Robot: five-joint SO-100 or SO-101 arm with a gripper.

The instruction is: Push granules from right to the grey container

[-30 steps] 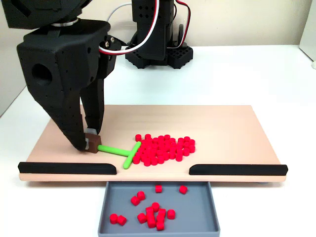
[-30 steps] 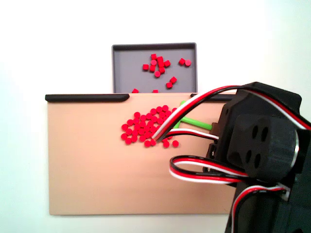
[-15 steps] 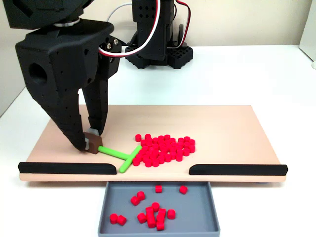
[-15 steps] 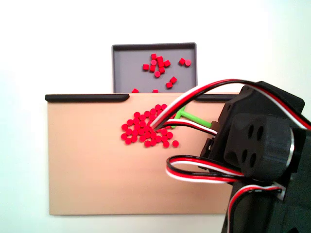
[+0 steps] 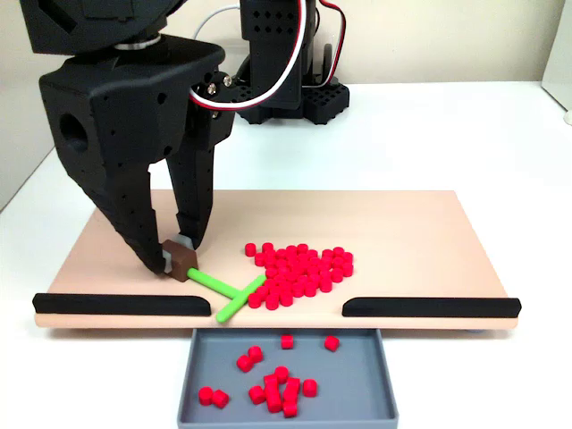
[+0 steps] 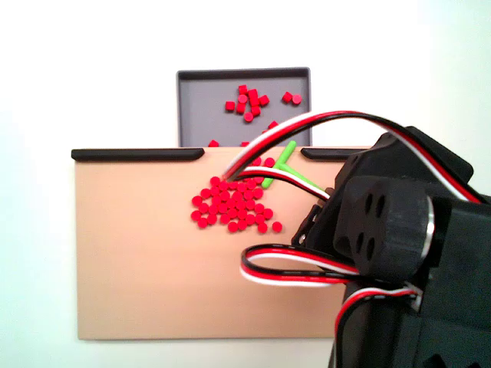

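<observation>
A: In the front fixed view, what is the gripper (image 5: 181,256) doing?

B: Its fingers are pinched on the brown block at the end of the green T-shaped stick (image 5: 225,292). The stick runs out from the fingertips, right and toward the camera, and its crossbar sits at the near-left corner of the red granules (image 5: 299,269) on the beige board (image 5: 420,237).

A: And the grey container (image 5: 288,375)?

B: Below and right of the gripper, past the board's front edge, under the gap between the two black strips (image 5: 121,304). A dozen or so granules already lie in it, while the main pile is on the board, right of the crossbar.

A: In the fixed view from behind the arm?

B: The arm's body and wires cover the fingertips. The stick's crossbar (image 6: 276,165) shows beyond the arm, near the gap, with the pile (image 6: 234,205) left of it and the container (image 6: 244,84) farther on.

A: What could go wrong?

B: The crossbar touches only the pile's corner, so I judge a sweep from here would move few pellets. Being tilted, it could shove granules sideways against a strip rather than through the gap. Light pellets may also roll wide.
</observation>
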